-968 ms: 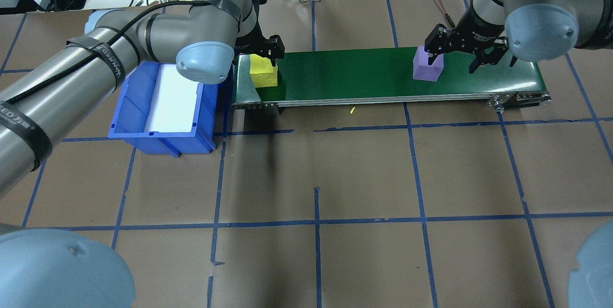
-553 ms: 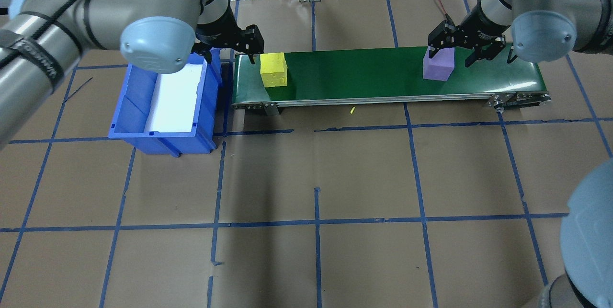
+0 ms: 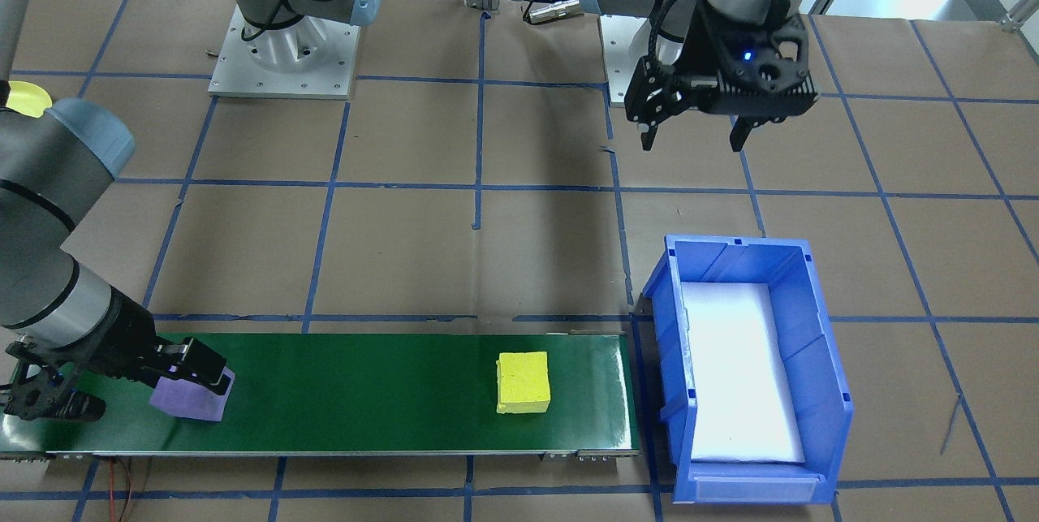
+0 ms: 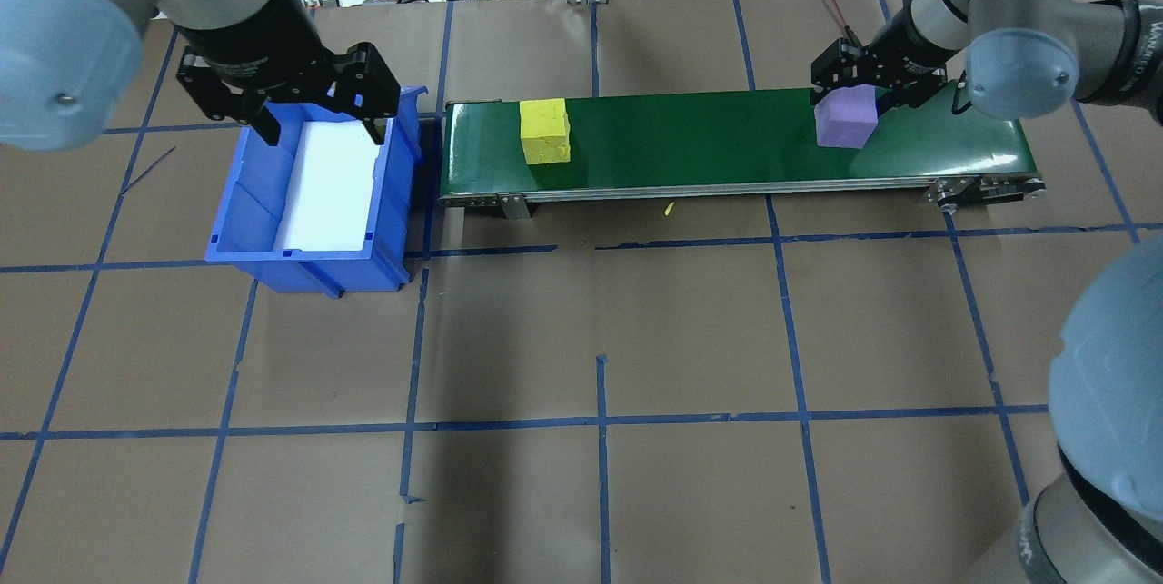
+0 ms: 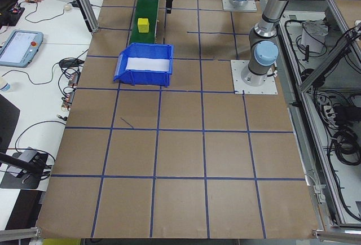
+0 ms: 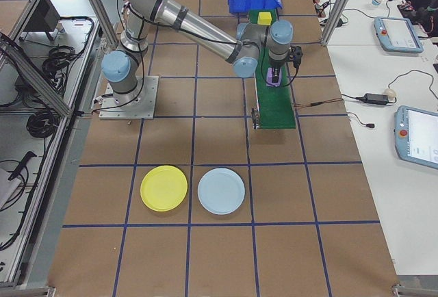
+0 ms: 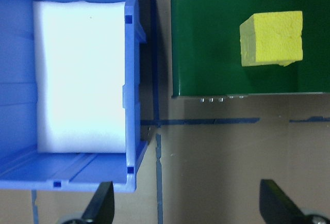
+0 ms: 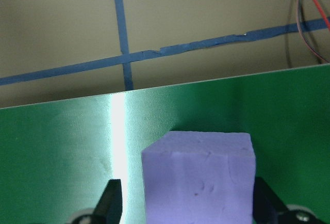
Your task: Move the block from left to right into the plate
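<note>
A purple block [image 4: 845, 123] rides near the right end of the green conveyor belt [image 4: 709, 139]. My right gripper [image 4: 856, 101] is lowered over it and open. In the right wrist view the purple block [image 8: 198, 182] sits between the fingers, with a gap on its left side. A yellow block [image 4: 544, 132] lies near the belt's left end. My left gripper [image 4: 293, 112] hangs open and empty over the blue bin [image 4: 309, 268]. The yellow plate [image 6: 163, 187] lies on the table well away from the belt.
A pale blue plate [image 6: 221, 191] lies beside the yellow one. The blue bin [image 3: 828, 392] has a white foam liner and stands just off the belt's left end. Blue tape lines grid the brown table. Cables and tablets lie beyond the table's far edge.
My left gripper drew back from the yellow block and now hangs over the blue bin. Both blocks drifted right along the belt. My right gripper followed the purple block and came down around it.
</note>
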Action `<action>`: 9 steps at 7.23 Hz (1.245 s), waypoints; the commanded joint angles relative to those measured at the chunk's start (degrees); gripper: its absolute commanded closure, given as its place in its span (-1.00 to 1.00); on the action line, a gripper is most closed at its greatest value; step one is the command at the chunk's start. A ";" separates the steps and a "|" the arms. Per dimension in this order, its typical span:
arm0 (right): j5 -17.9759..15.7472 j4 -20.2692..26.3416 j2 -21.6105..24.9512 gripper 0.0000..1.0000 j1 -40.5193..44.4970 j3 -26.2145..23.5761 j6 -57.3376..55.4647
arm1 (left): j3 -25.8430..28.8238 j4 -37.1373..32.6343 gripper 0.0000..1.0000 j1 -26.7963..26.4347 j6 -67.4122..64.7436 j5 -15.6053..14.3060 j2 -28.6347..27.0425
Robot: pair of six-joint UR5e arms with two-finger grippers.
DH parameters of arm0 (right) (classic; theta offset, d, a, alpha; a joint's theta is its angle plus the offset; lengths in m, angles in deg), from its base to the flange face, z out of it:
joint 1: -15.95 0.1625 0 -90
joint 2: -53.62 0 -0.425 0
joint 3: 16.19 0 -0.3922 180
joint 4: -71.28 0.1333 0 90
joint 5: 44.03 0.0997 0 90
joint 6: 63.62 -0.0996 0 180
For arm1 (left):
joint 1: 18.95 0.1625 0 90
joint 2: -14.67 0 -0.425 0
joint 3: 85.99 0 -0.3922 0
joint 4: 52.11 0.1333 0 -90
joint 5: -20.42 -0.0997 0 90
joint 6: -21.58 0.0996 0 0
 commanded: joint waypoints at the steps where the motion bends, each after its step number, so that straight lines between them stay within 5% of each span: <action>1: -2.45 0.32 0.04 -0.07 -2.30 -1.12 2.64 | 0.77 -4.58 -1.00 2.33 2.04 -0.10 3.90; 2: -5.95 1.54 0.83 0.24 -4.66 -0.78 4.73 | 0.68 -8.42 -1.00 2.34 2.04 -0.19 4.35; 3: -7.20 7.99 2.49 0.42 -8.60 -0.17 11.10 | 0.51 -9.07 -1.00 2.42 1.34 0.33 3.57; 5: -12.99 13.03 8.27 0.43 -18.86 -0.51 29.86 | 0.06 -8.64 -1.00 2.60 2.21 0.16 3.39; 7: -12.49 18.23 10.50 0.42 -35.89 -0.78 46.79 | -0.12 -8.38 -1.00 2.42 2.30 0.60 4.35; 9: -12.41 18.17 7.27 0.43 -44.90 -0.96 59.91 | 0.15 -8.38 -1.00 2.42 3.95 0.60 4.79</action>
